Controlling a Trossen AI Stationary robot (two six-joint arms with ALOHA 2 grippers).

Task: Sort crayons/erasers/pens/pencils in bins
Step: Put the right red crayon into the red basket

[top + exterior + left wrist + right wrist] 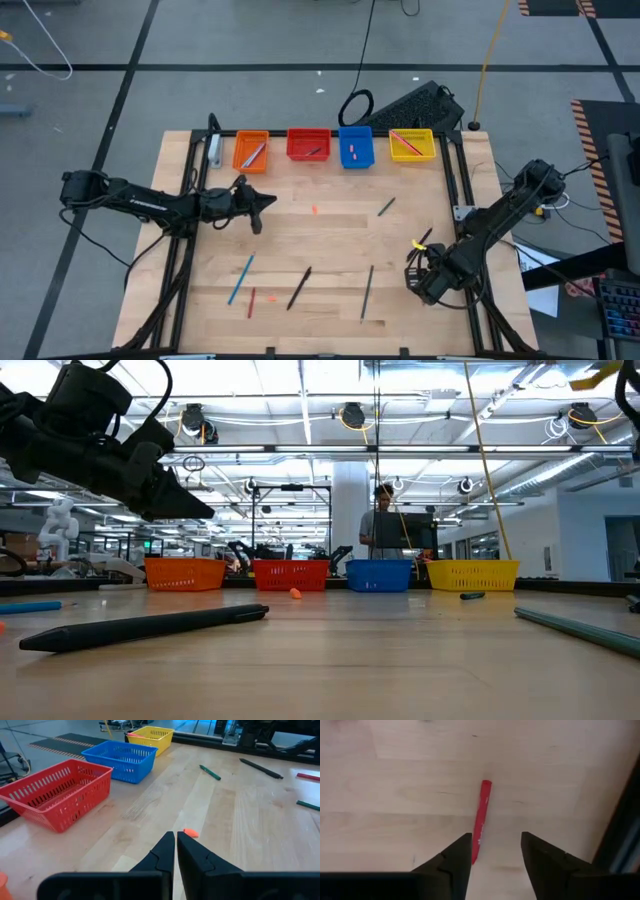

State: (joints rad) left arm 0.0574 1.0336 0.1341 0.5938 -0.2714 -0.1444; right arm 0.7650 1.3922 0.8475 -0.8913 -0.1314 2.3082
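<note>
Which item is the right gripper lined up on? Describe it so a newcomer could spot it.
Start at the table's right edge, where the right gripper hangs open. Directly beneath it lies a short red crayon, flat on bare wood. Its nearest neighbours are long dark sticks; this one is stubby and bright red.

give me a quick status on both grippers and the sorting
Left gripper shut, empty, near loose eraser. Right gripper open over red crayon. Nothing in the way.

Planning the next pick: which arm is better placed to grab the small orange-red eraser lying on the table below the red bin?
Left. The left gripper is shut and points at the eraser just ahead of its fingertips. The right gripper is open over a red crayon at the table's far right edge.
</note>
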